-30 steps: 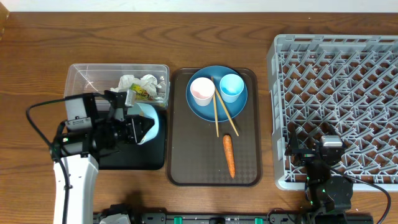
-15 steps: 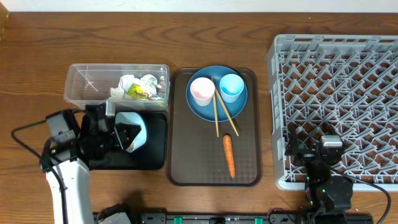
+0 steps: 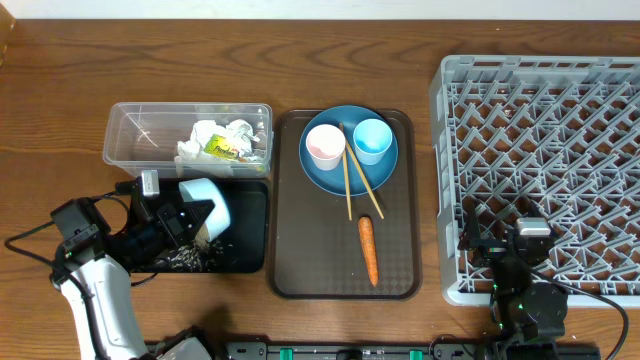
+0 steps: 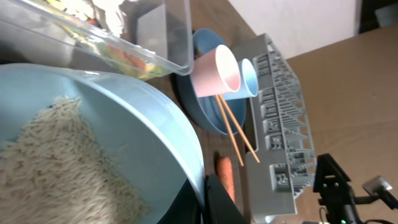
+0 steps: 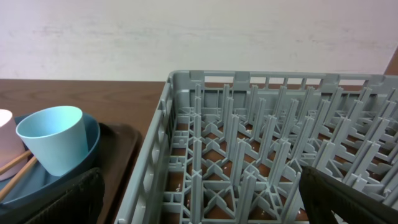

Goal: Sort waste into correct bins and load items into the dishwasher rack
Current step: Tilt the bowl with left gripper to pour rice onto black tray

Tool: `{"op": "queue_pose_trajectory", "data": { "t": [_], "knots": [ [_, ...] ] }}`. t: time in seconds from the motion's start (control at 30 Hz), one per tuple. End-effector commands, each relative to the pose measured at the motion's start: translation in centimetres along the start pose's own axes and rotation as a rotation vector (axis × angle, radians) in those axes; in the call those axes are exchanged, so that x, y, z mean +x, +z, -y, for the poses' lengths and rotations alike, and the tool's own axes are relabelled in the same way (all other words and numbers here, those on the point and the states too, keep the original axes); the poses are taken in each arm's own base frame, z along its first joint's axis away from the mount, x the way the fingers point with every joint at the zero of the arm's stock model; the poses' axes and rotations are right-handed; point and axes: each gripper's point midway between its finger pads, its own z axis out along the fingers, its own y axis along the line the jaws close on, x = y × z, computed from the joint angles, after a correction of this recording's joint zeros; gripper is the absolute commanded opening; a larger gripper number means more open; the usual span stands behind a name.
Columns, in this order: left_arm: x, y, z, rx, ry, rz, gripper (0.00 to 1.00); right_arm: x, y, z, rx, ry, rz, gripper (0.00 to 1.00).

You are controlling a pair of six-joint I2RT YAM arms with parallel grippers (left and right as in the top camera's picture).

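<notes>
Overhead, your left claw (image 3: pixel 190 224) is clamped on the smooth pale-blue bowl (image 3: pixel 207 203), tipped on its side directly above the matte black bin (image 3: pixel 248 245). Loose rice (image 3: pixel 185 262) lies scattered there (more clings inside). Your right claw (image 3: pixel 528 238) gapes wide, empty, beside the lattice rack (image 3: pixel 540 130).

Left arm now sits further back-left than a second ago; I see the pale-blue bowl (image 3: pixel 207 198) it grips shifted left over the black bin (image 3: pixel 250 228), rice grains (image 3: pixel 188 262) now scattered beneath
</notes>
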Motion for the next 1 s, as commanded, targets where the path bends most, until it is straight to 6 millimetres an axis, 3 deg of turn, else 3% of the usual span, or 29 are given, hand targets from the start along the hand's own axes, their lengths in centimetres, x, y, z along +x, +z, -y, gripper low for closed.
{"op": "queue_pose_trajectory", "data": {
  "t": [0.0, 0.23, 0.53, 0.97],
  "knots": [
    [-0.3, 0.0, 1.6, 0.122, 0.045, 0.024, 0.06, 0.1, 0.0, 0.3, 0.014, -0.007, -0.004, 0.99],
    [-0.9, -0.3, 3.5, 0.278, 0.010, 0.054, 0.06, 0.1, 0.0, 0.3, 0.014, -0.007, -0.004, 0.99],
    [-1.3, -0.7, 4.6, 0.349, 0.000, 0.073, 0.06, 0.1, 0.0, 0.3, 0.014, -0.007, -0.004, 0.99],
    [-1.3, -0.7, 4.6, 0.353, -0.074, 0.060, 0.06, 0.1, 0.0, 0.3, 0.014, -0.007, -0.004, 0.99]
  ]
}}
